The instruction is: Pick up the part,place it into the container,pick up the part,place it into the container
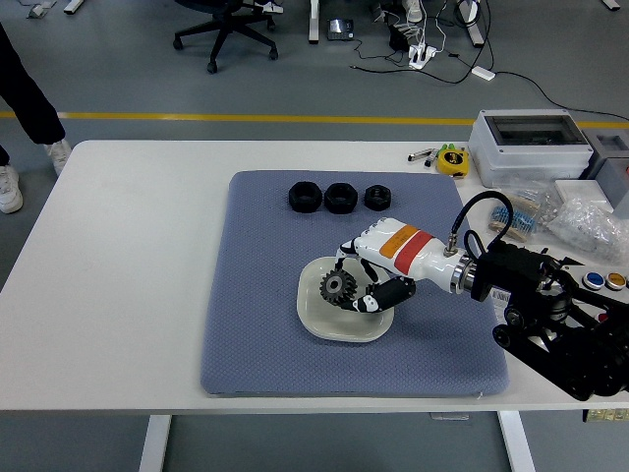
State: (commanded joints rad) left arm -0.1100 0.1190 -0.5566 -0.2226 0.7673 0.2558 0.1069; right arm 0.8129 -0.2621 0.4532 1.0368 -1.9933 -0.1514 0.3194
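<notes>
Over the white dish [319, 324], the right hand [362, 286] grips the gear [337, 287].

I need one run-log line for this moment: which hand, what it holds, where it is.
right hand | shut on gear | over white dish | three black parts on mat's far side

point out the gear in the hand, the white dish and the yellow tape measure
gear [338, 288], head view, on its toothed face
white dish [313, 318], head view, on its bare left rim
yellow tape measure [451, 160], head view, on its yellow body
</notes>
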